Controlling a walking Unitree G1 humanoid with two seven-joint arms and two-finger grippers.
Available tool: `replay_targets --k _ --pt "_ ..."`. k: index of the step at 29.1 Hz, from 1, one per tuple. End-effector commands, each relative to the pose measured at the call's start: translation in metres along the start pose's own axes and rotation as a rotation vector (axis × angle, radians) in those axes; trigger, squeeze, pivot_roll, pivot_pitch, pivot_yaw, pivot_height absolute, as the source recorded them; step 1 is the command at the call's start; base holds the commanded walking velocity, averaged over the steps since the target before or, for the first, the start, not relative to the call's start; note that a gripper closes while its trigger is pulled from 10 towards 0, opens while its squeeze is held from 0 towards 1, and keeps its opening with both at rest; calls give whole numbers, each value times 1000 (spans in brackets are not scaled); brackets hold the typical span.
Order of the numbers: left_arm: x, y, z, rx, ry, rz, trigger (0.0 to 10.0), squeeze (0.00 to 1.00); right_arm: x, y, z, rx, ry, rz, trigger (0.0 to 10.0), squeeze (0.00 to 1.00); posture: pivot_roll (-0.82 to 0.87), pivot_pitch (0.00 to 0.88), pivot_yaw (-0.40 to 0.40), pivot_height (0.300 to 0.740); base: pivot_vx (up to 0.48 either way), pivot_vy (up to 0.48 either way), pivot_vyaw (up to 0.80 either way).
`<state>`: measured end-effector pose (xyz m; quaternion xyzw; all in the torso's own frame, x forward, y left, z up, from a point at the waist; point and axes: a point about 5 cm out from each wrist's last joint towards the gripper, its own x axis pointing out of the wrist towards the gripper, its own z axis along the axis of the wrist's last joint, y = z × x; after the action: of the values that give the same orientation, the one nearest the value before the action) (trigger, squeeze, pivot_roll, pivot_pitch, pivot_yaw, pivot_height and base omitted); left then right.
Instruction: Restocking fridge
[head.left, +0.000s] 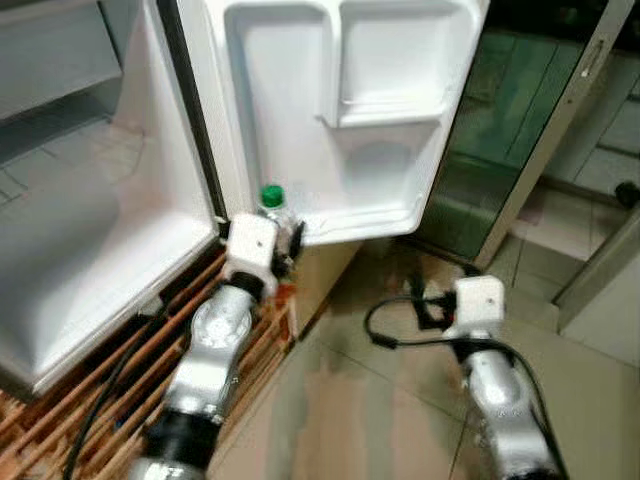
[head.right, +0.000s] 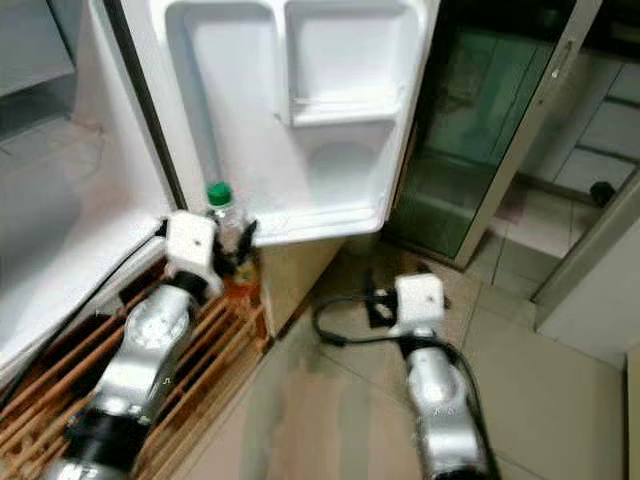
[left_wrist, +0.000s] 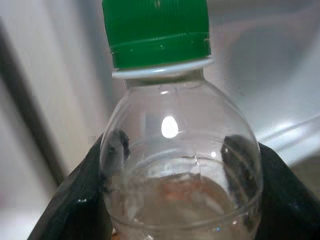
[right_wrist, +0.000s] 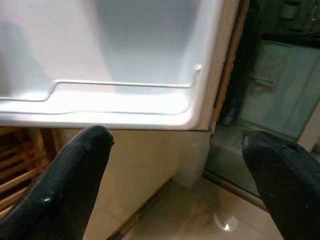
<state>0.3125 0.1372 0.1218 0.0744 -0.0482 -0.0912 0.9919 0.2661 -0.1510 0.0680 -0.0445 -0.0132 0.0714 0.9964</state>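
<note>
A clear plastic bottle (head.left: 275, 210) with a green cap (left_wrist: 156, 31) is held upright by my left gripper (head.left: 283, 243), shut on its body just below the lower edge of the open fridge door (head.left: 340, 110). In the left wrist view both black fingers (left_wrist: 80, 200) press the bottle's sides (left_wrist: 177, 170). The door's white shelves stand bare, with a wire rail (right_wrist: 120, 84) across the lowest one. My right gripper (right_wrist: 175, 165) is open, low beside the door's bottom corner, holding nothing. The small fridge's interior (head.left: 80, 230) lies open at left.
The fridge rests on a wooden slatted pallet (head.left: 130, 370). A sliding glass door (head.left: 500, 130) with a pale frame stands right of the door. Tiled floor (head.left: 350, 400) spreads in front. A black cable (head.left: 390, 335) loops by my right wrist.
</note>
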Motion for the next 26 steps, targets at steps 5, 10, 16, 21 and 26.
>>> replay_targets --k 5,10,16,21,26 --pt "26 -8 38 -14 -131 -42 10000 0 -3 -7 -2 -6 12 -14 10000 0 -137 0 36 740 0 0 0" --pt "29 -24 44 -80 -146 -108 10000 0 -5 -8 0 -2 7 -26 10000 0 -141 0 45 740 0 0 0" --pt "40 -51 48 -124 -159 -165 10000 0 -10 -8 -2 -10 15 -30 10000 0 -157 0 50 740 0 0 264" --pt "49 -57 51 -117 -170 -163 10000 0 -11 -5 0 -11 5 -29 10000 0 -175 0 57 740 0 0 763" --pt "52 -54 47 -103 -156 -155 10000 0 -14 -6 -2 -5 12 -37 10000 0 -184 0 68 740 0 0 0"
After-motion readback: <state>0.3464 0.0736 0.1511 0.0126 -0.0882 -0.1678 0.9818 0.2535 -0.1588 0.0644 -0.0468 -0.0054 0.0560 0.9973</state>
